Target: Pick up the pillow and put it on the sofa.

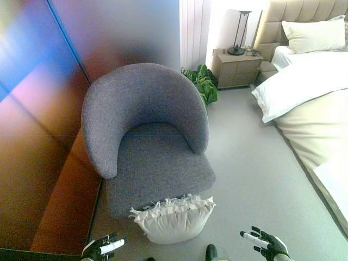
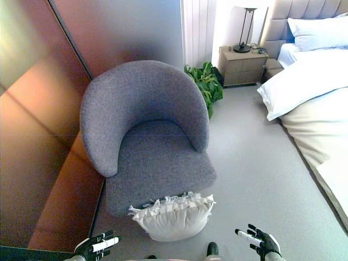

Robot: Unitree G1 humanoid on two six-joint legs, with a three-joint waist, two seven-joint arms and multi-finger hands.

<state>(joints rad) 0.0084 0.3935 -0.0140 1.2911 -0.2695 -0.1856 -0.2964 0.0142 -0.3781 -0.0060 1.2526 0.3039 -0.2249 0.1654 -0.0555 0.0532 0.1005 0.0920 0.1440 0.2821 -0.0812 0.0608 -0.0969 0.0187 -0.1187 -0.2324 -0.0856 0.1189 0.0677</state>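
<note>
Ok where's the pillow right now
The pillow is on the floor at the bottom centre of both views, leaning against the front edge of the grey armchair, between the left hand and right hand.

A big bed (image 1: 321, 114) with a white blanket (image 1: 302, 81) and a white bed pillow (image 1: 314, 35) stands on the right, with a small nightstand (image 1: 235, 68) holding a black lamp (image 1: 238, 32) beside it, near a green plant (image 1: 202, 81).
</note>
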